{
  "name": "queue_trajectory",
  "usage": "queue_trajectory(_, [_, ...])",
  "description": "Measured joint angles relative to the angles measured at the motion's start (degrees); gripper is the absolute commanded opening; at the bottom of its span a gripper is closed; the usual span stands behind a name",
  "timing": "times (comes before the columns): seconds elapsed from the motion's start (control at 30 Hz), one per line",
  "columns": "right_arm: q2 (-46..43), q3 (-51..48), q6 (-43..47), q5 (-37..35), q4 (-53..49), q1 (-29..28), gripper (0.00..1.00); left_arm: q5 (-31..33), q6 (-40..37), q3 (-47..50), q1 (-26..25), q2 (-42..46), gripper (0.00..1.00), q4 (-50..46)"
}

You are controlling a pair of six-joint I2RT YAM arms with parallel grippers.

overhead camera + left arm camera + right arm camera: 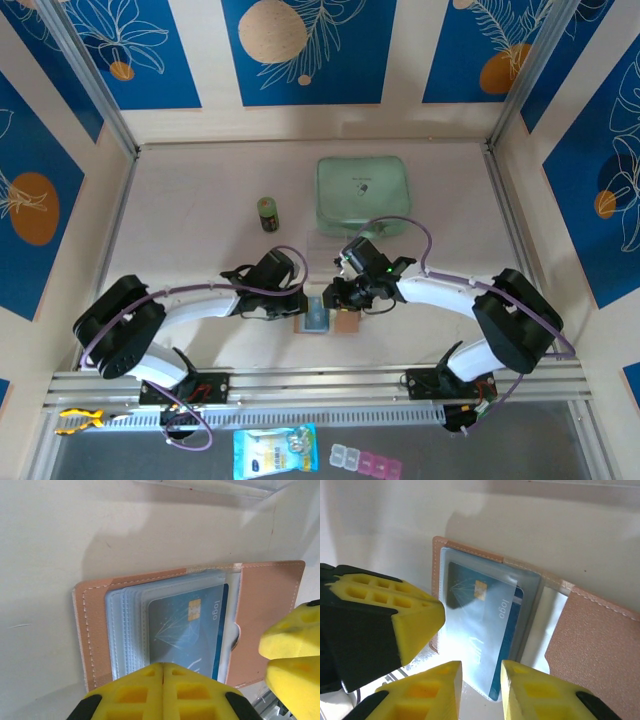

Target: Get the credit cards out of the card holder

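Note:
The tan card holder [346,323] [270,595] [592,640] lies open on the table between both arms. A light blue credit card [182,627] [470,607] with a gold chip sits in its clear pockets, and a darker blue card edge [509,647] shows behind it. My left gripper [163,666] [296,306] is shut, its tips over the near edge of the pockets with nothing between them. My right gripper [481,672] [338,298] is open, its fingers either side of the cards' near end. The left gripper's fingers [415,622] stand beside the holder's left edge.
A mint-green zip case [362,192] lies at the back, with a small green can [268,212] to its left. A clear plastic packet [325,246] [210,486] lies just beyond the holder. A blue packet [275,450] and small pill boxes [365,460] lie below the table's front rail.

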State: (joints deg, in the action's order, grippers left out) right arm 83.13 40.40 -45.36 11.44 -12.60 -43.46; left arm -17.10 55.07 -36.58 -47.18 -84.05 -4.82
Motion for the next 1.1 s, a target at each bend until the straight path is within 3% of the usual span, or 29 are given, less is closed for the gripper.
queue_trajectory(1.1, [7.2,0.0,0.0,4.7,3.8,0.0,0.20,0.0,0.2,0.5,0.0,-0.5,0.03,0.3])
